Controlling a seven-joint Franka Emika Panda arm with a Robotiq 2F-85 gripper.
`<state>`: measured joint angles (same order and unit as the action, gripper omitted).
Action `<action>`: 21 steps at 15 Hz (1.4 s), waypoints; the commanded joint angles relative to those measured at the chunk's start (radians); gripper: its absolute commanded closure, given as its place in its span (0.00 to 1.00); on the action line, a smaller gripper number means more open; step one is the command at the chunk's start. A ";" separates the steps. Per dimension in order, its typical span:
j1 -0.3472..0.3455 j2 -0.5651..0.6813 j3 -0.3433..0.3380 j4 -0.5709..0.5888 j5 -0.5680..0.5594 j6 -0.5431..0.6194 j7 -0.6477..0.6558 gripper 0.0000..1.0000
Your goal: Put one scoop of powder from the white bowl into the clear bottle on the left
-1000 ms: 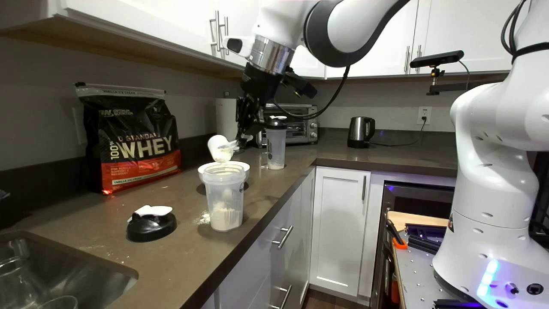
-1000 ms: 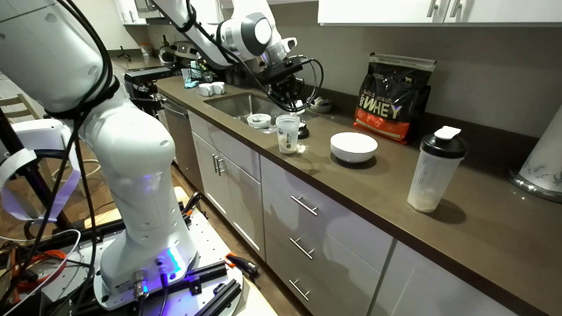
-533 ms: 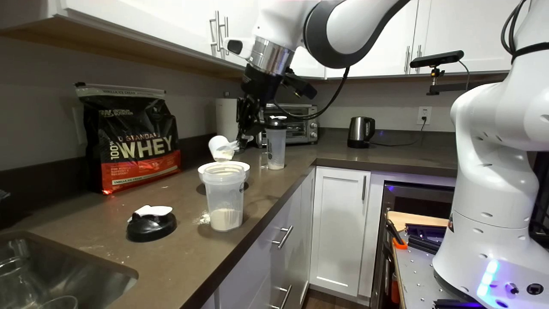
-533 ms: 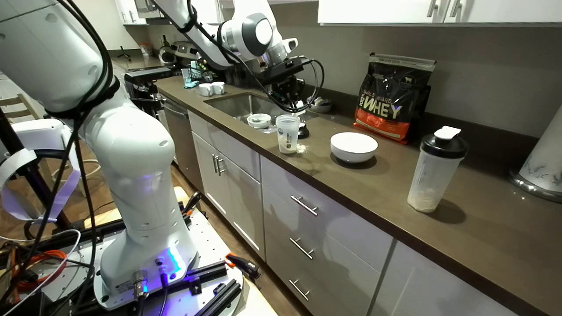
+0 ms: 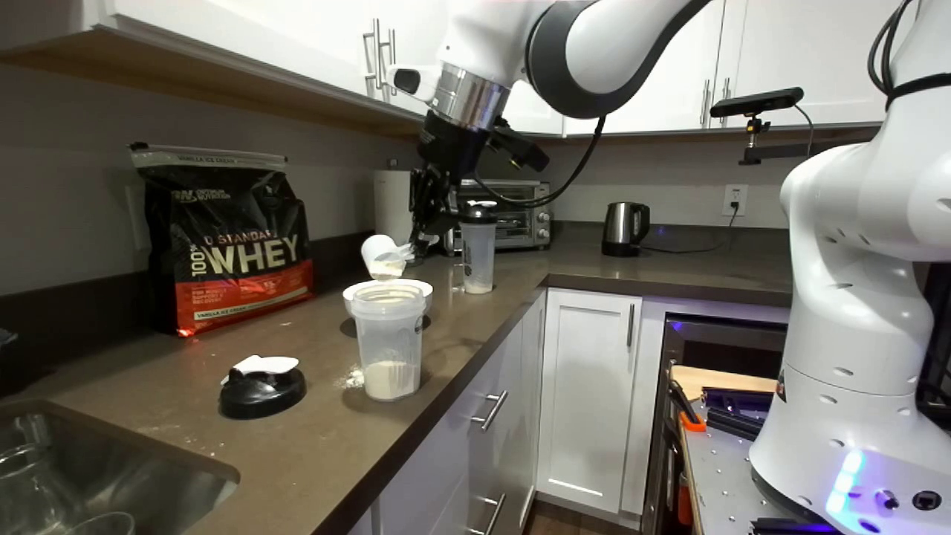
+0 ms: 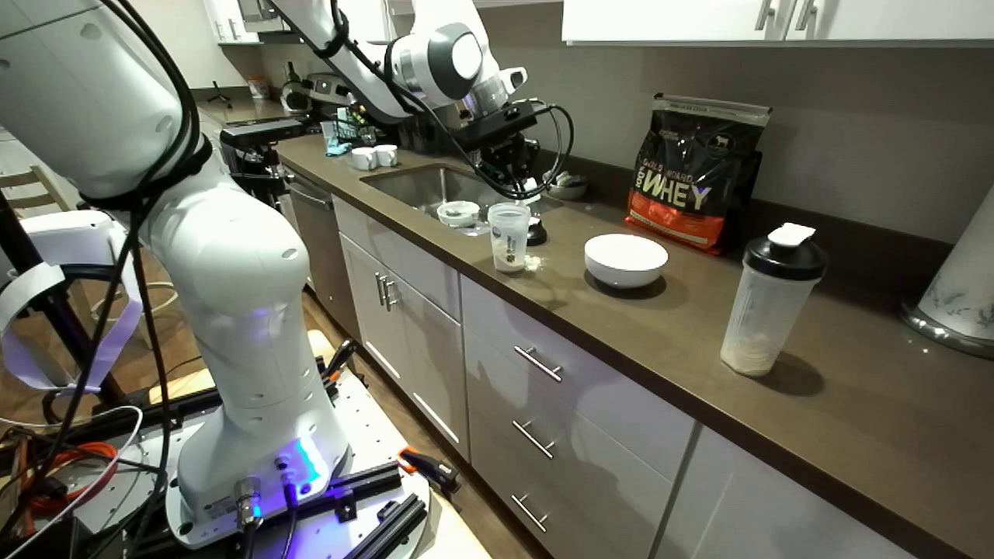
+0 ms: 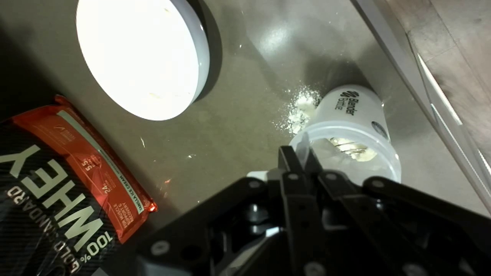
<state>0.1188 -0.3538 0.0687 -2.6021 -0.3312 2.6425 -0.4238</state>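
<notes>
Near the open clear bottle [image 5: 388, 340], gripper [image 5: 422, 240] pinches the tilted scoop [image 5: 378, 249] w/ powder [image 5: 388, 269] showing; amt. hard to tell.

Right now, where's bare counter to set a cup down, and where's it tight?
Bare counter in an exterior view: between the white bowl and the lidded shaker; and between that shaker, the paper-towel roll and its front edge. Crowded: around the clear bottle, with spilled powder and the black lid close by and the gripper holding the scoop overhead.
</notes>
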 commanded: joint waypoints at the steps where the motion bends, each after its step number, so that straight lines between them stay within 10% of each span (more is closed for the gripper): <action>1: -0.014 0.003 0.010 -0.007 -0.032 0.029 0.032 0.99; 21: -0.028 -0.004 0.035 -0.036 -0.105 0.067 0.088 0.99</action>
<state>0.1059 -0.3537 0.0909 -2.6169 -0.4111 2.6861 -0.3636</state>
